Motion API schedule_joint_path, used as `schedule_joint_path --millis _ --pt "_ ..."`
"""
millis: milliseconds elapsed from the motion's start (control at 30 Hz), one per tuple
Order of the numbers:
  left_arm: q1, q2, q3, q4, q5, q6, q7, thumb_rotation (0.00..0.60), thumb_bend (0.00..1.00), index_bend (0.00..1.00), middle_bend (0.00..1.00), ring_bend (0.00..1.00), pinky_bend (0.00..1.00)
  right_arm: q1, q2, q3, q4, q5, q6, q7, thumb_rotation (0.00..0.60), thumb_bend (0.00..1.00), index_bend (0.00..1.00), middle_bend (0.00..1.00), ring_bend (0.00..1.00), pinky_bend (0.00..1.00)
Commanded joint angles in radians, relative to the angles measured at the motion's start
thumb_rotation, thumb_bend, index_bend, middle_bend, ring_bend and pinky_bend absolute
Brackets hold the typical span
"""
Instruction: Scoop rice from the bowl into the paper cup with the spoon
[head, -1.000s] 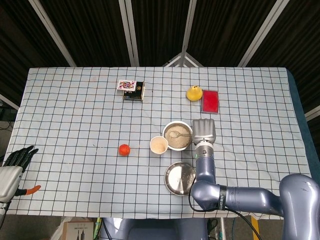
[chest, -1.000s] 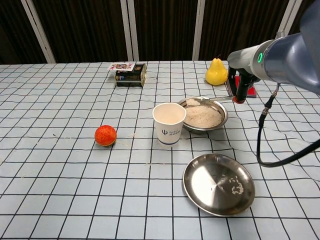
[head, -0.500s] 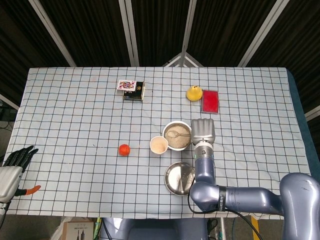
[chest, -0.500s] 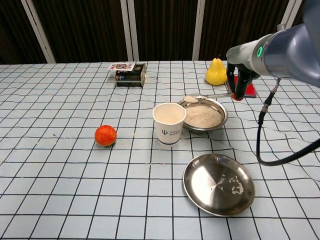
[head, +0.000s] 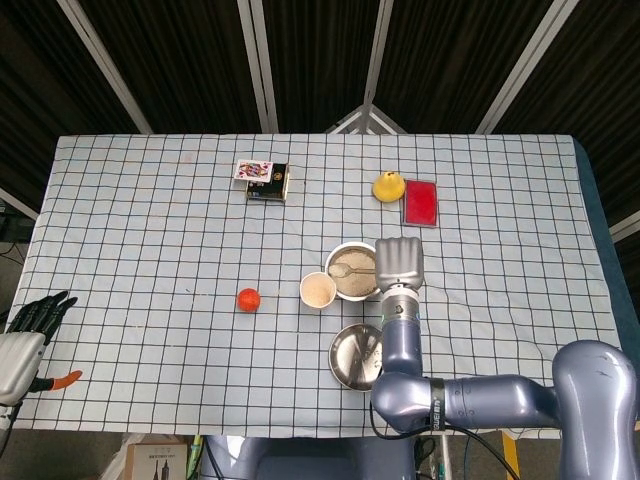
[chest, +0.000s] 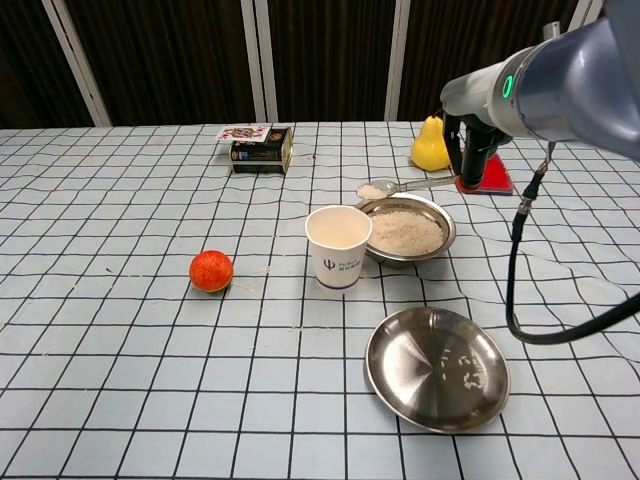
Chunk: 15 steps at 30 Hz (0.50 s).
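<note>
My right hand (head: 400, 264) (chest: 470, 150) holds the handle of a metal spoon (chest: 392, 187) (head: 345, 269), whose scoop carries rice and hangs above the left rim of the steel rice bowl (chest: 443, 217) (head: 361, 249). The white paper cup (chest: 338, 246) (head: 318, 290) stands just left of the bowl, with rice visible inside from above. My left hand (head: 28, 330) stays at the table's near-left edge, fingers spread, holding nothing.
A shallow steel plate (chest: 437, 367) with a few rice grains lies in front of the bowl. An orange ball (chest: 211, 271) sits left of the cup. A yellow pear (chest: 430, 145), a red box (head: 420, 202) and a card box (chest: 260, 149) stand further back.
My right hand lifted the spoon out of the bowl with rice in its scoop and carried it leftward toward the cup.
</note>
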Motion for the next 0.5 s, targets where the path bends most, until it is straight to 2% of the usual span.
schedule_joint_path --millis 33,500 --pt "-0.001 0.001 0.000 0.000 0.000 -0.001 -0.003 0.600 0.00 0.00 0.00 0.00 0.00 0.012 -0.011 0.004 -0.007 0.008 0.015 -0.009 0.600 0.69 0.67 0.97 1.00 1.00" --pt "0.000 0.002 0.000 0.004 0.006 0.003 -0.016 0.600 0.00 0.00 0.00 0.00 0.00 0.062 -0.085 -0.009 0.016 0.046 0.075 -0.064 0.600 0.69 0.67 0.97 1.00 1.00"
